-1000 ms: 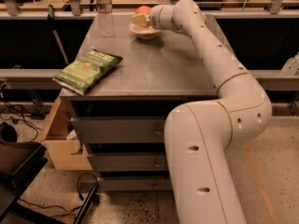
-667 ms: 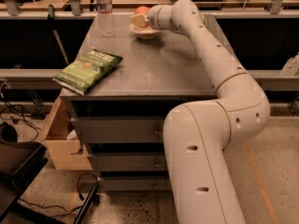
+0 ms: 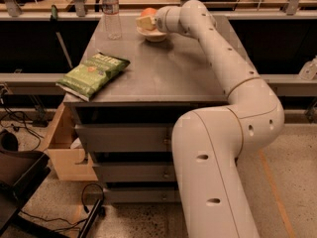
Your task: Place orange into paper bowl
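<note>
At far end of the surface point(image 3: 163, 71), our tool point(image 3: 144, 23) hangs right over the paper bowl point(image 3: 150, 35) w/ the orange point(image 3: 148, 11) touching its far/top side, & we can't tell whether it's gripping or released.

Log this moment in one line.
pincer: over paper bowl | orange: at pincer, above bowl | chip bag, water bottle: on table

Nothing I can actually read right now. The green bag point(image 3: 93, 75) on the counter point(image 3: 163, 68) has pale lettering near its top end, but it's too blurred to make out. Same for the bottle point(image 3: 112, 12) label. My gripper point(image 3: 146, 23) hangs over the bowl point(image 3: 152, 34) at the far side.
</note>
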### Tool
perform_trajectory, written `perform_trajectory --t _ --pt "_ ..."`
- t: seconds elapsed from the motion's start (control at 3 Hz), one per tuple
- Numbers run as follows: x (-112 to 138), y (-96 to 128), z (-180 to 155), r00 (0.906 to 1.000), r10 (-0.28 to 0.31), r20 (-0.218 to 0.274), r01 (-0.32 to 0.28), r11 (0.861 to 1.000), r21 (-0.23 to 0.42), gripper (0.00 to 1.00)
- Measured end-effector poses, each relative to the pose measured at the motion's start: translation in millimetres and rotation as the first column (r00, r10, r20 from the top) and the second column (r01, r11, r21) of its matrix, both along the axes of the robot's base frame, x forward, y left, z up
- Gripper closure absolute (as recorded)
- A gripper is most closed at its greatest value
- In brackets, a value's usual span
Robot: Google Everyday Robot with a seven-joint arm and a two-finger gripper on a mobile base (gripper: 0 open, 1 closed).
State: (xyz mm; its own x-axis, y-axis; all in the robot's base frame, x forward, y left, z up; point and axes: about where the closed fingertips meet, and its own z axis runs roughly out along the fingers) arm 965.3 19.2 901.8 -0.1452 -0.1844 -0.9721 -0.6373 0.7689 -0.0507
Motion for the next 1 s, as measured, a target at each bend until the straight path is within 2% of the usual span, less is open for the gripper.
perform_trajectory --t 0.33,0.67,1.0 --pt "0.2 3.1 -2.3 1.0000 0.003 -0.003 -0.003 1.000 0.000 0.12" --pt "0.5 5.9 -4.4 1.0000 0.006 -0.005 -0.006 1.000 0.000 0.00" --pt "0.5 6.0 -4.5 1.0000 0.006 -0.005 -0.006 1.000 0.000 0.00"
